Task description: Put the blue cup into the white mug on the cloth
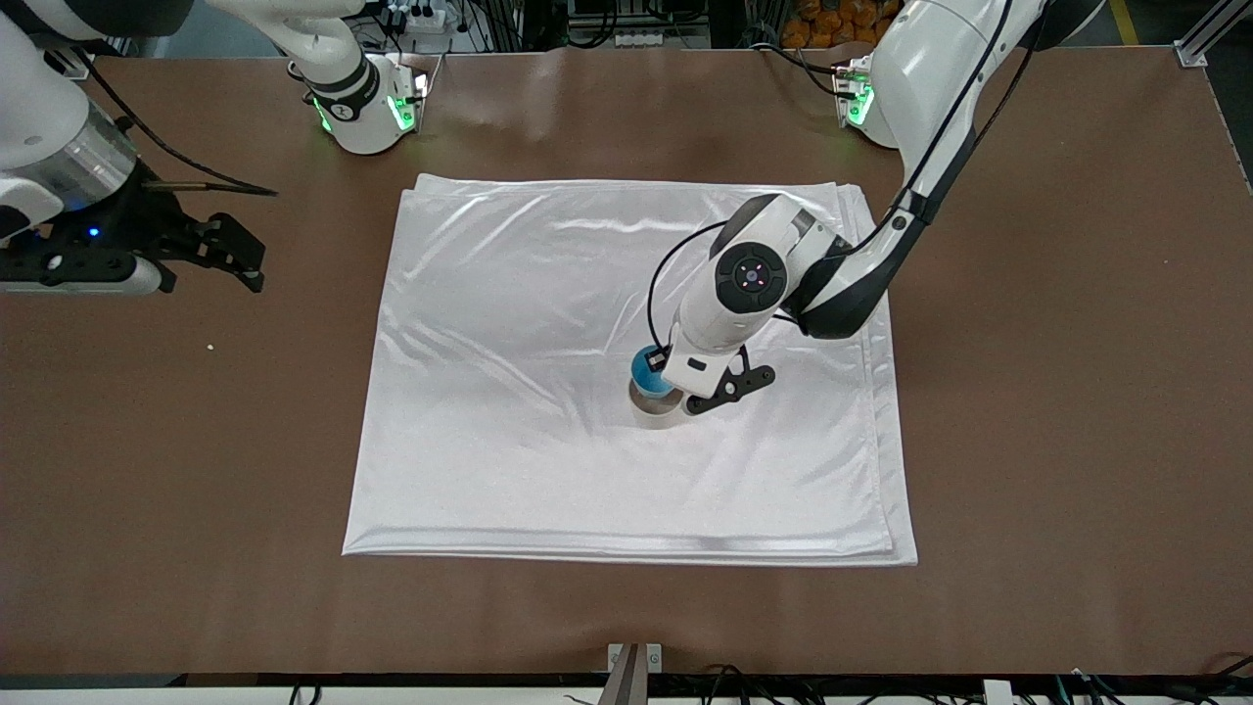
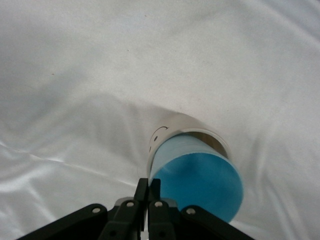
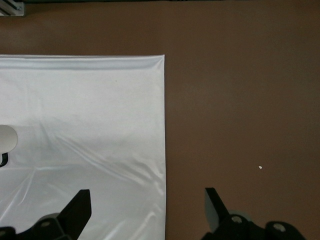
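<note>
The white cloth (image 1: 509,392) lies spread on the brown table. The white mug (image 1: 658,411) stands upright on it, near its middle. My left gripper (image 1: 669,380) is shut on the rim of the blue cup (image 1: 647,369) and holds it tilted, with its lower end in the mug's mouth. In the left wrist view the fingers (image 2: 143,187) pinch the blue cup's (image 2: 200,182) wall, and the mug's rim (image 2: 172,126) shows around it on the cloth (image 2: 100,75). My right gripper (image 1: 243,257) is open and empty, and waits over bare table at the right arm's end.
The right wrist view shows my right gripper (image 3: 146,194) over the cloth's (image 3: 80,110) edge and the brown table (image 3: 240,100). A tiny white speck (image 1: 209,346) lies on the table below the right gripper. Both arm bases stand along the table's top edge.
</note>
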Robot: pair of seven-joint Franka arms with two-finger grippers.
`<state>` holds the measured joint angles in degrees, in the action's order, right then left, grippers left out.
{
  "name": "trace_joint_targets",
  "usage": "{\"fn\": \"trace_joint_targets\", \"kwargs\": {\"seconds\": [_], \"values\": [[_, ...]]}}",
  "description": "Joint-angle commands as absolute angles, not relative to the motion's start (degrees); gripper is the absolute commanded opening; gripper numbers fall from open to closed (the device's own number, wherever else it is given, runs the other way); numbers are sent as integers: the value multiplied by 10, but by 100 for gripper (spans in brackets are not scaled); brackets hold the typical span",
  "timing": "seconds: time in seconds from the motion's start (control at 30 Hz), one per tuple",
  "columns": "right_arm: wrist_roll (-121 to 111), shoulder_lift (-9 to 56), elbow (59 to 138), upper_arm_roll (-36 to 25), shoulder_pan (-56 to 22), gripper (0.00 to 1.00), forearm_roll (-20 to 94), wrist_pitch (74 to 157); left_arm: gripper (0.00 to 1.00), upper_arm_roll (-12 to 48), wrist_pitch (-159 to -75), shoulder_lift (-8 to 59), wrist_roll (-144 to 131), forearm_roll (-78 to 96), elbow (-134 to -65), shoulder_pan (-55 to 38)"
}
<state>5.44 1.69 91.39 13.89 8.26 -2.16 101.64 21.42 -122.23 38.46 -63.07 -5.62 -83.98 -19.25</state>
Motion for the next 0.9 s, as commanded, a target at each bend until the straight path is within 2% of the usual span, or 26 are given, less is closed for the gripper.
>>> {"fn": "trace_joint_targets", "kwargs": {"seconds": [0.0, 0.03, 0.07, 0.2, 0.3, 0.43, 0.47, 0.63, 0.73, 0.87], "values": [[27, 11, 927, 142, 100, 100, -10, 1023, 0, 209, -1238, 400, -640, -72, -830, -205], [26, 12, 930, 138, 99, 100, -10, 1024, 0, 209, -1238, 402, -641, -72, -830, -205], [25, 12, 933, 134, 98, 100, -10, 1025, 4, 209, -1238, 404, -641, -72, -830, -205], [8, 11, 947, 120, 95, 100, -10, 1032, 51, 210, -1238, 410, -636, -73, -831, -207], [-3, 11, 947, 106, 86, 100, -10, 1033, 68, 209, -1238, 410, -636, -76, -831, -214], [-4, 11, 947, 64, 48, 100, -10, 1033, 97, 207, -1238, 410, -637, -97, -832, -217], [-5, 11, 947, 60, 44, 100, -10, 1033, 100, 207, -1238, 409, -637, -103, -831, -217], [-18, 12, 947, 29, 18, 100, -11, 1037, 100, 203, -1233, 396, -639, -112, -831, -208], [-22, 12, 947, 4, -4, 100, -10, 1038, 100, 170, -1230, 379, -638, -116, -831, -207], [-25, 12, 947, 1, -9, 100, -11, 1038, 100, 119, -1230, 362, -600, -125, -831, -206]]}}
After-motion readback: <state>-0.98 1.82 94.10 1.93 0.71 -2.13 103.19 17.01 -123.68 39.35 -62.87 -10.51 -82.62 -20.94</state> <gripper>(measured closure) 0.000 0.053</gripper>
